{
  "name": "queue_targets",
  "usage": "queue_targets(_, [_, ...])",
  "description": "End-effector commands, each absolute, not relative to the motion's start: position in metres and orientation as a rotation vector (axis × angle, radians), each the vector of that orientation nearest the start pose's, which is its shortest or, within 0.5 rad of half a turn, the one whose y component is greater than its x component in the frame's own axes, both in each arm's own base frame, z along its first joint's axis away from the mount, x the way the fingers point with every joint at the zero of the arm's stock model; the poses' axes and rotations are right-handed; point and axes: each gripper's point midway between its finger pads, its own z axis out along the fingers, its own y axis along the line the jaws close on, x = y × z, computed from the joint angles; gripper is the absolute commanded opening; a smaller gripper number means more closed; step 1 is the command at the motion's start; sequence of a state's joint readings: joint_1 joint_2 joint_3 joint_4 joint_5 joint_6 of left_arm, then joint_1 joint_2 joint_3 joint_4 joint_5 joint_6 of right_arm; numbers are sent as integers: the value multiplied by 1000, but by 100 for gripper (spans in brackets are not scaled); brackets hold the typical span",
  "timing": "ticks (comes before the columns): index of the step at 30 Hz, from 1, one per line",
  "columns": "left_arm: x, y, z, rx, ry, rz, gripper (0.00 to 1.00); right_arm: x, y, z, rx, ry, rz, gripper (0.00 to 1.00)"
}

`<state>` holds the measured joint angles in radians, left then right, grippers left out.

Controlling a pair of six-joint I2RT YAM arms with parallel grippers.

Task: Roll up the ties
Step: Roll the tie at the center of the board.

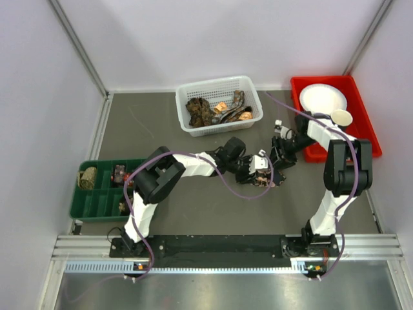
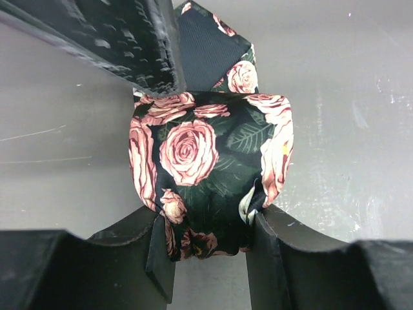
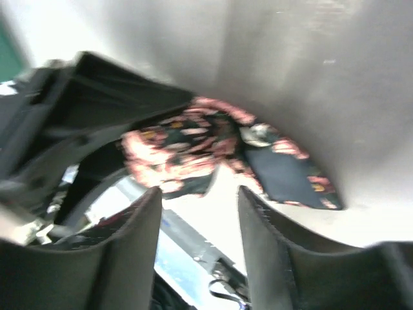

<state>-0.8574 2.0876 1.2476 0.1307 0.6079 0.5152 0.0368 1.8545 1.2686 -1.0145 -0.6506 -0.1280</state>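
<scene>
A dark tie with pink roses is rolled into a compact coil, with its loose tail lying beyond it on the grey table. My left gripper is shut on the coil, one finger on each side. In the top view the coil sits at mid-table between the two grippers. My right gripper is open and empty, just short of the coil; the tail shows to its right. Its finger shows above the coil in the left wrist view.
A white mesh basket at the back holds several loose ties. A red tray with a white plate stands at the back right. A green divided tray with rolled ties stands at the left.
</scene>
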Motion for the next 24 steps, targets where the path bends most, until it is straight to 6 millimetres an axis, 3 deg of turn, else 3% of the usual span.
queue_targets(1, [220, -339, -77, 1937, 2055, -702, 24, 276, 138, 110, -238, 2777, 1264, 53])
queue_targets(7, [225, -344, -75, 1944, 2062, -670, 31, 265, 160, 95, -286, 2835, 1308, 53])
queue_targets(9, [227, -347, -74, 1938, 2062, -669, 31, 261, 155, 76, -319, 2919, 1187, 50])
queue_targets(11, [226, -348, -74, 1932, 2066, -677, 34, 260, 148, 58, -338, 2980, 1072, 46])
queue_targets(14, [226, -351, -73, 1920, 2066, -690, 36, 262, 139, 41, -334, 3028, 963, 30])
queue_targets(15, [225, -353, -71, 1914, 2059, -705, 40, 264, 137, 37, -333, 3031, 936, 16])
queue_targets(17, [225, -355, -69, 1900, 2053, -726, 47, 269, 128, 28, -336, 3047, 834, 1])
queue_targets(18, [225, -360, -64, 1889, 2025, -755, 56, 269, 126, 23, -337, 3060, 810, 0])
queue_targets(23, [229, -381, -38, 1778, 1873, -917, 79, 278, 112, 10, -362, 3070, 666, 0])
queue_targets(24, [236, -394, -25, 1743, 1787, -953, 83, 278, 110, 6, -367, 3074, 647, 0])
